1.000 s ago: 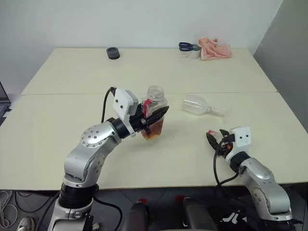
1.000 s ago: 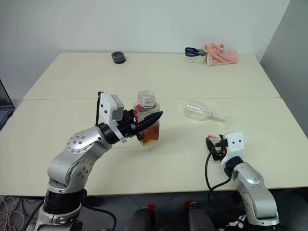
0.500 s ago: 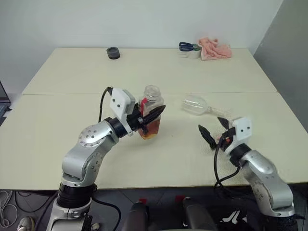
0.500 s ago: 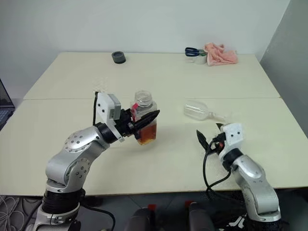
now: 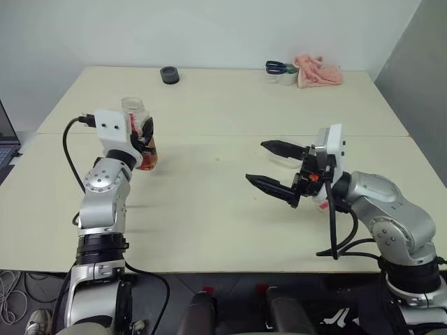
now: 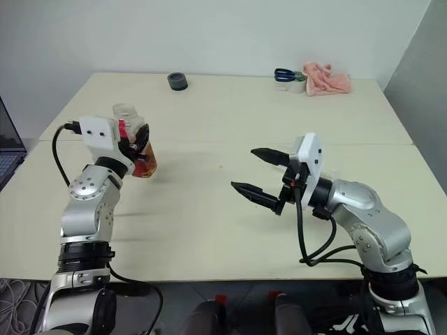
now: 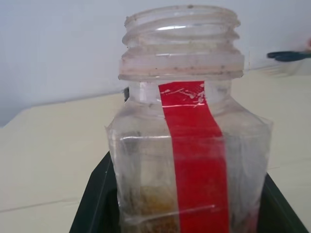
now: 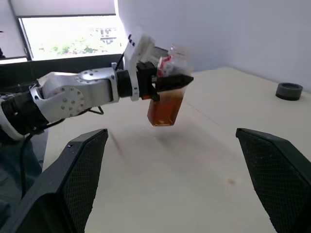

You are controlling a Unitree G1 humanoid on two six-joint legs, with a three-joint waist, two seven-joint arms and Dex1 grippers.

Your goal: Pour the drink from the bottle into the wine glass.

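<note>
Bottle (image 5: 133,107) first — the left gripper (image 5: 147,137) is clamping it around the body, upright with its mouth open. It is hanging clear of the table (image 5: 209,216) over the left part, with the drink (image 5: 148,162) sitting low inside. The right gripper (image 5: 256,162) is hovering with its fingers spread wide, gripping nothing, pointing across toward the bottle but well apart from it. The glass is lying mostly hidden behind that right hand — I cannot tell its axis — so the right arm is probably the nearer one. Scissors (image 5: 276,67), a pink cloth (image 5: 318,72) and a black ring (image 5: 168,74) are sitting at the far edge, blocking nothing.
</note>
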